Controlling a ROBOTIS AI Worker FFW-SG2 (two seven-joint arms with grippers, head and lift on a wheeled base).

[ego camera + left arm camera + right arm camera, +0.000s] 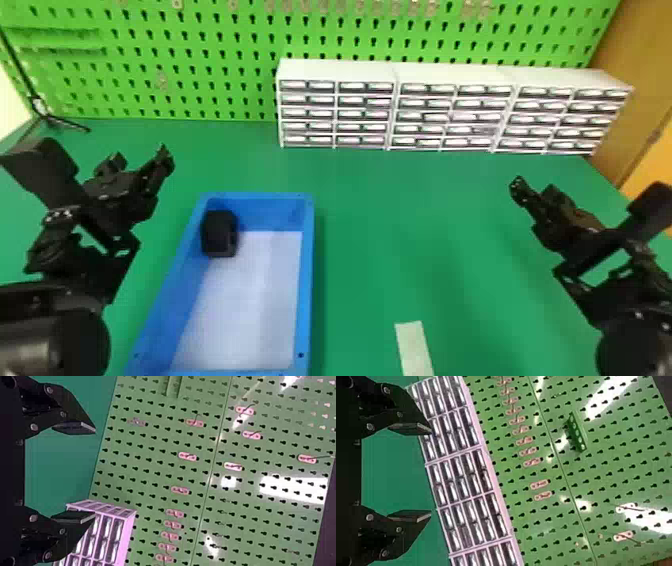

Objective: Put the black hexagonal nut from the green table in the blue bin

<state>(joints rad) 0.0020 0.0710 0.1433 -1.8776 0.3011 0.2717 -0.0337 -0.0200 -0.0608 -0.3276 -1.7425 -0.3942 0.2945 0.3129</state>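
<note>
The black hexagonal nut (pixel 218 234) is located inside the blue bin (pixel 260 215), at the far left corner, on the green counter (pixel 400 225). The left tool (pixel 141 157) is positioned left of the bin, fingers wide apart and empty. The right tool (pixel 536 189), at the counter's right side, is likewise wide and empty.

Pegboard (pixel 245 30): green, upright, rearmost
Drawer cabinets (pixel 335 70): white, in a row, before the pegboard
Stand (pixel 44 115): black, slender, left, splayed legs
Strip (pixel 414 347): pale, flat, well apart from the cabinets
</note>
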